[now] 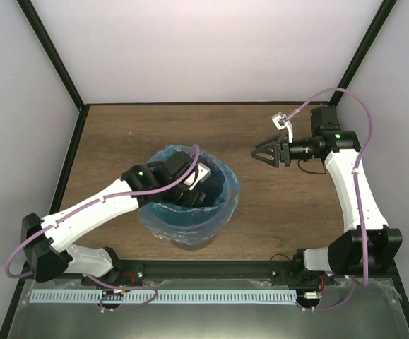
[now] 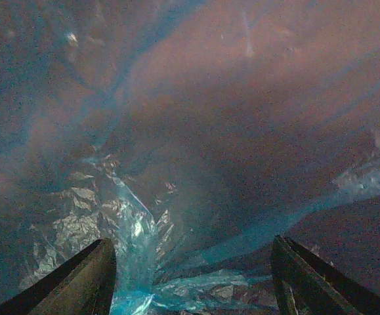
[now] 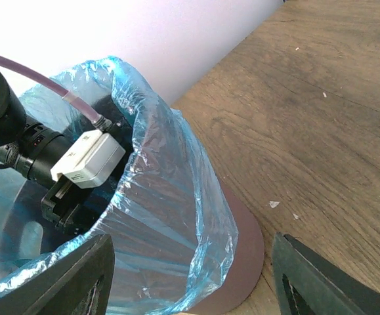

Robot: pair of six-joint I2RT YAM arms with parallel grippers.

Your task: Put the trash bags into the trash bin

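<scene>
Left pincer [image 2: 191, 262] deep inside the lined bin [image 3: 242, 262], jaws spread wide; right pincer [image 1: 261, 152] open and empty over the tabletop [image 1: 282, 219].

The blue bag [image 3: 170, 197] lines the bin, its edge folded over the rim and hanging down the outside. Crumpled film gathers at the bottom between the left fingers [image 2: 84, 275], which are not closed on it. The bin stands left of centre, with bare wood all round and the most room to the right and back. The right pincer hovers well apart on the bin's right, pointing at it. The left arm crosses the near-left rim and its mauve cable [image 1: 190, 159] arcs over the opening. White walls [image 1: 211, 49] bound the back and sides.
</scene>
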